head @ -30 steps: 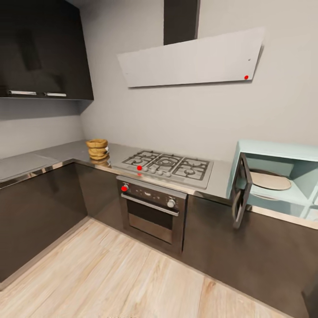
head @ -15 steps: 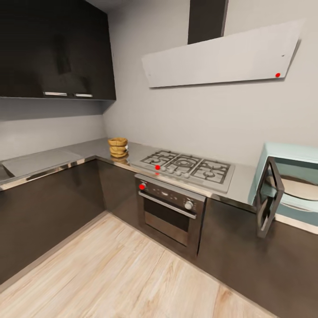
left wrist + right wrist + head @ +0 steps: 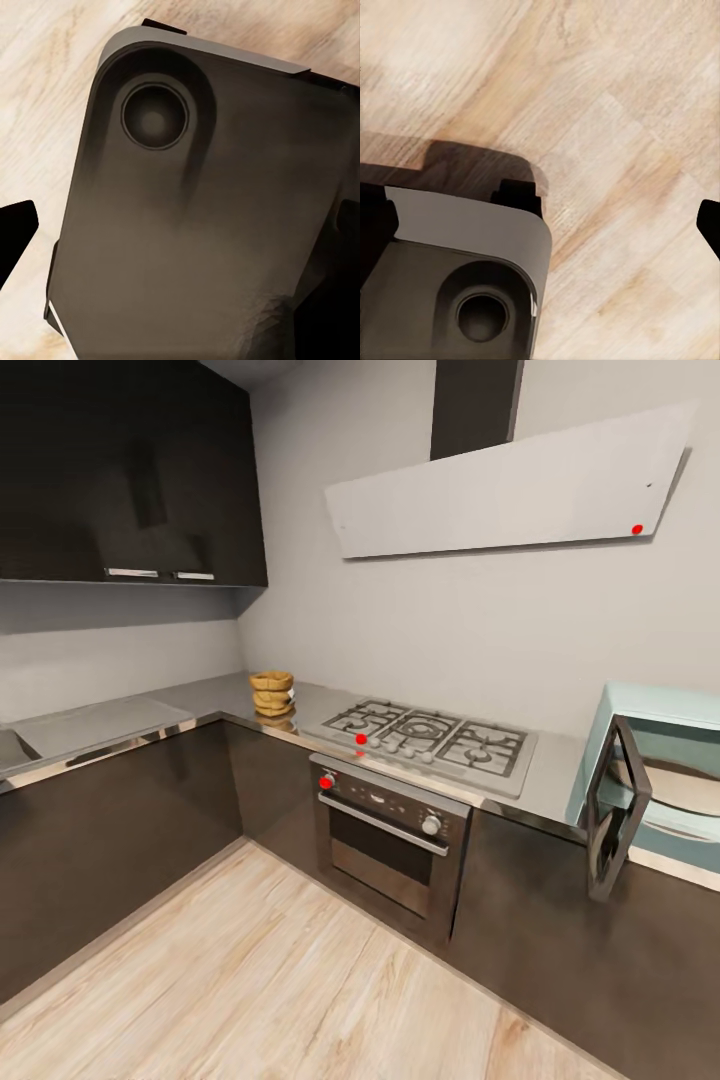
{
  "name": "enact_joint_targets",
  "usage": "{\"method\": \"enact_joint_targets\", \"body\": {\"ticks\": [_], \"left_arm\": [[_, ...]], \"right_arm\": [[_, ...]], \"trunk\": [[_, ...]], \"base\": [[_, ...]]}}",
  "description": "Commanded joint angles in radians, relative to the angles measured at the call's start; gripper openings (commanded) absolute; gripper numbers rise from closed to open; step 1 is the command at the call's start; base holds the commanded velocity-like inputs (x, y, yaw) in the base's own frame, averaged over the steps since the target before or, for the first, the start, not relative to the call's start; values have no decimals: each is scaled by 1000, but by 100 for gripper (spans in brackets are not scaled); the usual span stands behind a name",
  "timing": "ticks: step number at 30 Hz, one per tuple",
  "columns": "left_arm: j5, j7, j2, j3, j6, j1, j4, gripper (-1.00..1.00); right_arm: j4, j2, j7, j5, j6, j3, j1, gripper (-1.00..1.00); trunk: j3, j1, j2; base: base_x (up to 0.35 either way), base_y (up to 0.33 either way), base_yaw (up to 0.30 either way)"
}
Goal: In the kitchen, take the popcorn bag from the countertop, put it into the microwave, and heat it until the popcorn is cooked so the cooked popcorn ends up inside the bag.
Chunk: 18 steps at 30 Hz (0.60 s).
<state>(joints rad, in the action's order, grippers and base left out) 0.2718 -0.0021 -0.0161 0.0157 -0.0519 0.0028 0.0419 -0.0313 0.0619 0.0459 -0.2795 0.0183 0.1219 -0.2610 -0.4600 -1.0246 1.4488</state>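
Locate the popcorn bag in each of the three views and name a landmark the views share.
Head view: popcorn bag stands on the countertop near its corner, left of the gas hob.
Left wrist view: not in it.
Right wrist view: not in it.
Shared landmark: the pale wood floor.

The head camera stands back from the steel oven, facing it from above across the wooden floor. Both wrist cameras look down, close over the robot's grey base and that same floor.
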Motion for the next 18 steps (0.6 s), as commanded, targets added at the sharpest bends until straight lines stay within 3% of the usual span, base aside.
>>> {"method": "enact_joint_targets", "body": {"ticks": [1,6,18], "left_arm": [[4,-1,0,1,-2,0,1,100],[4,-4,1,-1,-1,0,1,100],[6,-8,2,-2,1,0,1,100]], "right_arm": [[-2,1,2,-9,2,8,-1,100],[-2,0,2,-9,1,8,-1,100],[-2,-2,4,-10,1,7,-1,100]], "trunk": [[-1,0,0],[-1,0,0],[-1,0,0]], "base": [[5,0,0],[100,56,0],[268,197,0]]}}
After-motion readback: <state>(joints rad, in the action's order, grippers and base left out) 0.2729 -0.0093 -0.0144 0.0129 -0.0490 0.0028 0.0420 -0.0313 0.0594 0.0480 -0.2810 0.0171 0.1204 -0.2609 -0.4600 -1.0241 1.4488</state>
